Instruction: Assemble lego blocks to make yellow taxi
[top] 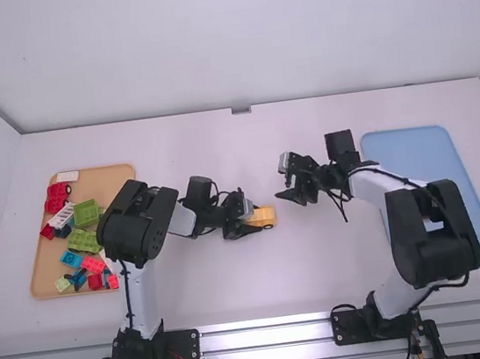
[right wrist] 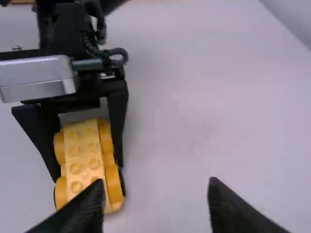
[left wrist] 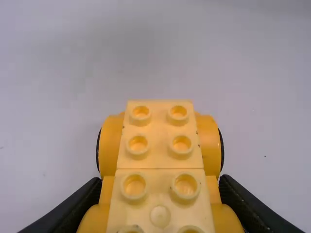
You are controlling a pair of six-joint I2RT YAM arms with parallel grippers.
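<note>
The left gripper (top: 257,218) is clamped on the yellow wheeled toy car (top: 264,217), one black finger against each side. In the left wrist view, the car lies between its fingers and extends past their tips. The car's pale studded top runs in two columns, crossed by a seam, with darker yellow rounded parts along both sides. Whether its underside touches the table is hard to tell.

The right gripper (top: 283,181) is open and empty, its fingers well apart. The car lies near it but not touching, to its left and closer to the arm bases, outside the gap between its fingers.

Well to the left of the left gripper, past its forearm, a tan tray (top: 121,174) holds loose bricks, among them a green studded brick (top: 86,213). To the right of the right gripper is a blue tray (top: 421,140), partly behind the right arm.
</note>
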